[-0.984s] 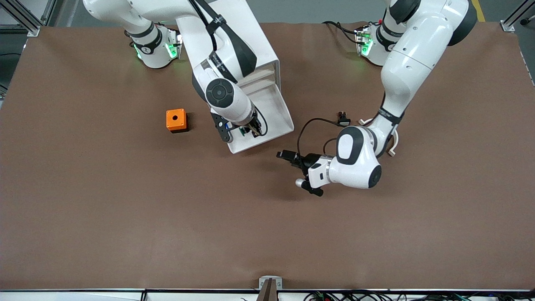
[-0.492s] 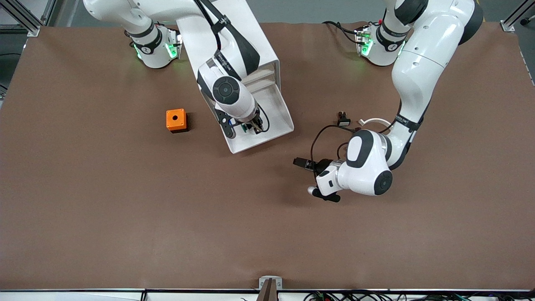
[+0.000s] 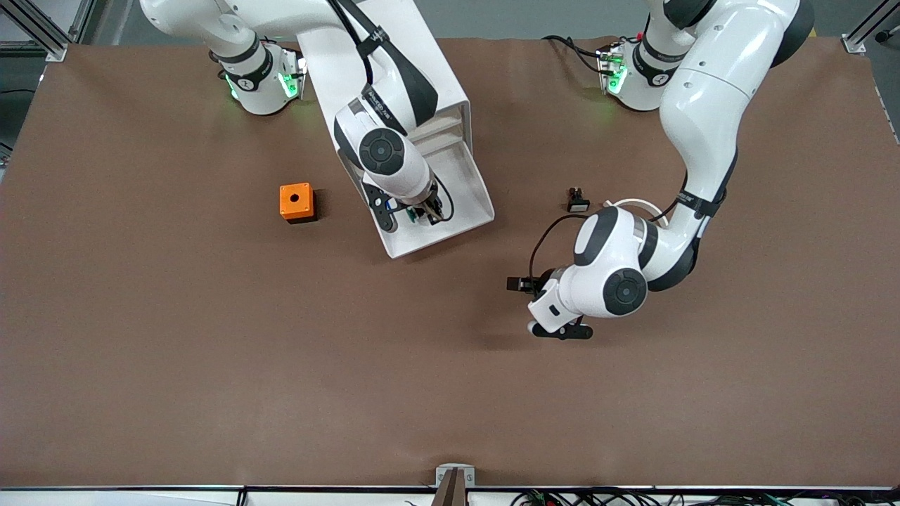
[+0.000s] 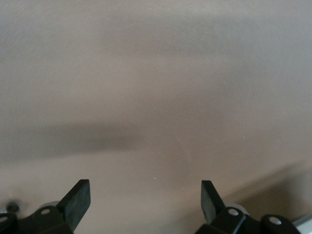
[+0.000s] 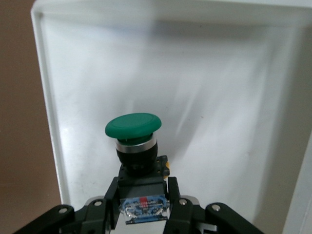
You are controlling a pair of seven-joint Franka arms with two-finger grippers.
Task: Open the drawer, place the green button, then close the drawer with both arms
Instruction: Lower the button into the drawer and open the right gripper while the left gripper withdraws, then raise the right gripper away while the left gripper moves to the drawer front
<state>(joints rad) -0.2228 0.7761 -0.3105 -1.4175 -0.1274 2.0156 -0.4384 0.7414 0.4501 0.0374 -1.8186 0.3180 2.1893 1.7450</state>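
Nearest the front camera: left gripper (image 3: 555,330), fingers (image 4: 78,201) spread wide and empty, waiting over bare table (image 3: 211,365). Farther off: right gripper (image 3: 415,216) clamped on the button (image 5: 133,128), poised over the pulled-out drawer (image 3: 464,184). Step in hand, likely: placing. Next, probably: lower, release inside, then push the drawer shut.

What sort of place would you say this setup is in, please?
Most likely a robotics lab workbench, not a home: two bench-mounted arms work over a brown-covered table, aluminium framing stands at its corner, and loose cables run along its edge.
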